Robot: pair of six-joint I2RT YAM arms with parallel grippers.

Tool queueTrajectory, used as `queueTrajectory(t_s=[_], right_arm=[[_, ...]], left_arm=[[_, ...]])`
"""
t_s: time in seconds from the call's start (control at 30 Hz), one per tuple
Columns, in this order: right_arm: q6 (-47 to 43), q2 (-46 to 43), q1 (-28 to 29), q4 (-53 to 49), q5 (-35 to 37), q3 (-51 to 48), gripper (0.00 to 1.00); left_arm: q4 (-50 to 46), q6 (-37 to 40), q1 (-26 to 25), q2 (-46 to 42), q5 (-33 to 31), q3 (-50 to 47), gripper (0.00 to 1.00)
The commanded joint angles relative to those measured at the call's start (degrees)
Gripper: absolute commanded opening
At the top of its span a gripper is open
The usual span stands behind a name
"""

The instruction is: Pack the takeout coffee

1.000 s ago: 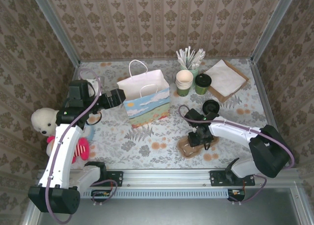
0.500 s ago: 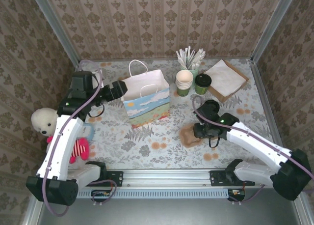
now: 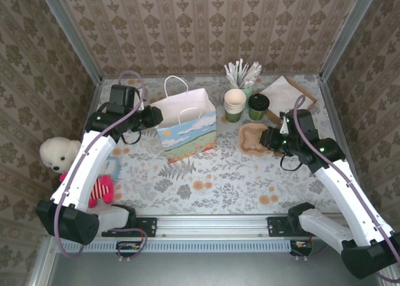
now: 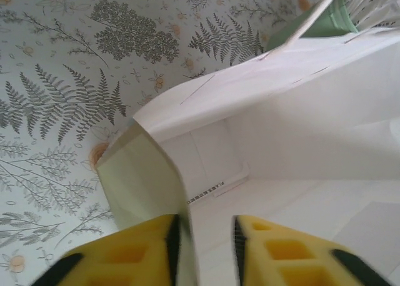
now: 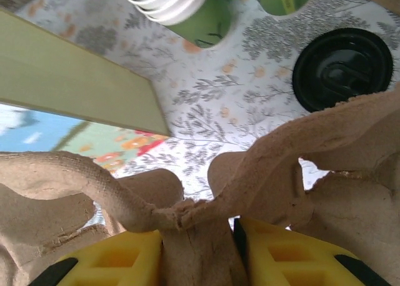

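Note:
The takeout coffee point(image 3: 258, 105), a green cup with a black lid, stands at the back right beside a stack of lidless cups point(image 3: 235, 103). My right gripper point(image 3: 267, 138) point(image 5: 199, 230) is shut on a brown pulp cup carrier point(image 3: 252, 138) point(image 5: 281, 155), held above the table just right of the paper bag point(image 3: 187, 127). My left gripper point(image 3: 156, 116) point(image 4: 205, 226) straddles the bag's point(image 4: 281, 111) left wall at the rim. Its jaws are narrowly apart: the wall lies against one pad, with a gap to the other.
A round black lid point(image 5: 342, 67) lies below the held carrier. A cup of stirrers point(image 3: 244, 73) and napkins on a brown tray point(image 3: 286, 97) stand at the back right. A plush toy point(image 3: 56, 153) sits at the left edge.
My right gripper lifted the carrier from the front of the table and carried it back toward the bag. My left gripper moved onto the bag's left rim and its jaws narrowed.

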Motion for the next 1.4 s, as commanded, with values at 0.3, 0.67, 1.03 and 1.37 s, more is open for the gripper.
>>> queueTrajectory(t_s=[0.3, 0.67, 1.03, 1.37], right_arm=[[4.2, 4.0, -0.5, 3.8, -12.4, 14.1, 0.32], [11.0, 15.2, 1.7, 10.1, -25.5, 25.5, 0.31], [18.8, 23.9, 11.7, 12.8, -26.3, 34.8, 0.31], [21.3, 22.0, 12.7, 11.1, -21.6, 29.8, 0.33]], left_arm=[[-4.4, 2.7, -0.2, -0.7, 6.3, 3.1, 0.0], [0.3, 0.5, -2.6, -2.3, 16.7, 2.2, 0.0], [3.2, -9.0, -10.5, -2.6, 5.6, -0.7, 0.0], [5.3, -11.9, -13.5, -4.2, 0.1, -2.7, 0.0]])
